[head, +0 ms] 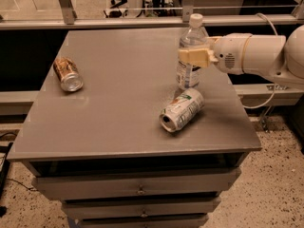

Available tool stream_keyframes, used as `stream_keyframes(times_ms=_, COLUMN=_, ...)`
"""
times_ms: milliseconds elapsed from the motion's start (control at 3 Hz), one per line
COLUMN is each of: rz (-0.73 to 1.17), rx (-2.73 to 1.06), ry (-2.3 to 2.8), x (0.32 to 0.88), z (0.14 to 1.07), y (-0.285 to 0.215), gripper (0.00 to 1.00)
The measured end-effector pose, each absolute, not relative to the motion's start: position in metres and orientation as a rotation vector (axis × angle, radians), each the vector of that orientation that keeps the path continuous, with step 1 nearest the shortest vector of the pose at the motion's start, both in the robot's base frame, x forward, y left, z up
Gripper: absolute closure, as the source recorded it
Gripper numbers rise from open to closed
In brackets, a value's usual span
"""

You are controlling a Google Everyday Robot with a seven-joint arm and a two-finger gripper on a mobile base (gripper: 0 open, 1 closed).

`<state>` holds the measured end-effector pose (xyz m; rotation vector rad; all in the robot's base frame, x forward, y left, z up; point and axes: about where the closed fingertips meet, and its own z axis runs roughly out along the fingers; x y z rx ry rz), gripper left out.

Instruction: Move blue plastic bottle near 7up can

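The blue plastic bottle (191, 56) is clear with a white cap and a white-and-blue label. It stands upright on the grey table (118, 103), right behind the 7up can (182, 109), almost touching it. The 7up can is silvery-white with green and red marks and lies on its side, open end toward the front left. My gripper (192, 57) comes in from the right on a white arm and is opening around the bottle at mid-height with its cream fingers (194, 57).
A brown copper-coloured can (67, 74) lies on its side at the table's left. The table's right edge is close to the bottle and the 7up can. Drawers sit below the front edge. A metal rail runs behind the table.
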<state>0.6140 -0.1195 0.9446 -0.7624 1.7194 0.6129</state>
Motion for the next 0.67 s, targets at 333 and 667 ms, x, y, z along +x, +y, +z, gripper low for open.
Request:
stream_keyframes(times_ms=333, rz=0.628, rx=-0.763, ry=1.725, x=0.61, z=0.9378, y=-0.1178, gripper=0.52)
stream_keyframes(times_ms=667, rz=0.636, rx=-0.761, ry=1.729, x=0.6064, z=0.9335, y=-0.1166, gripper=0.29)
